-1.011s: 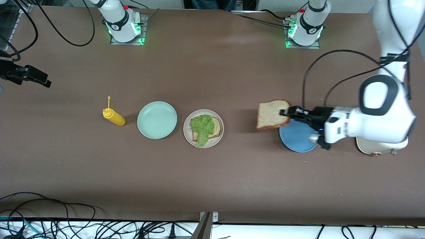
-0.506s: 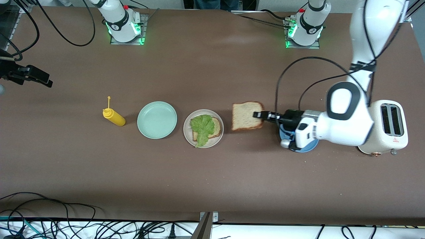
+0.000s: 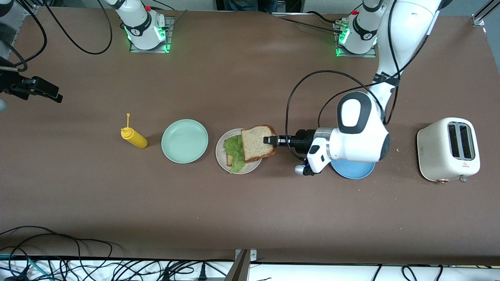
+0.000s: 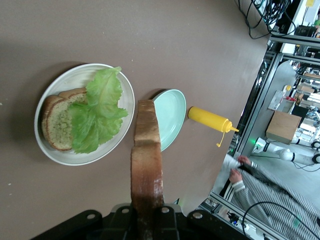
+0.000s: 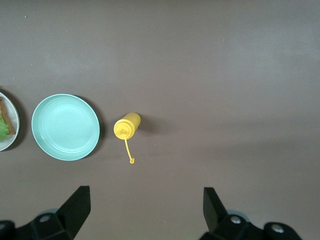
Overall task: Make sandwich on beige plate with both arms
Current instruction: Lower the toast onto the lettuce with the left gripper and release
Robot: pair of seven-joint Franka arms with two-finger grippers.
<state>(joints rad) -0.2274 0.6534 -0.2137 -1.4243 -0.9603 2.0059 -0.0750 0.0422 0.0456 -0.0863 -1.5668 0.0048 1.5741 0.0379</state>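
The left gripper [image 3: 269,140] was in the air over the edge of the beige plate [image 3: 221,156], and its fingers were pinching a slice of bread [image 3: 256,143] by one edge. The slice was held flat above the plate and covered a part of it, on the side toward the left arm's end of the surface [image 3: 250,218]. In the left wrist view the slice [image 4: 146,165] appeared edge-on, clear of the food under it.

On the beige plate [image 4: 60,150] another bread slice [image 4: 56,120] lay flat, with a ruffled lettuce leaf [image 4: 97,115] on top of it.

The right gripper [image 5: 145,210] waited high over the mustard bottle [image 5: 126,125], its fingers spread wide and holding nothing.

A mint-green plate [image 3: 184,141] stood just beside the beige plate, toward the right arm's end, and the yellow mustard bottle [image 3: 134,137] stood near it. A blue plate [image 3: 357,169] was partly covered by the left arm, and a toaster [image 3: 448,150] stood at the left arm's end of the surface.
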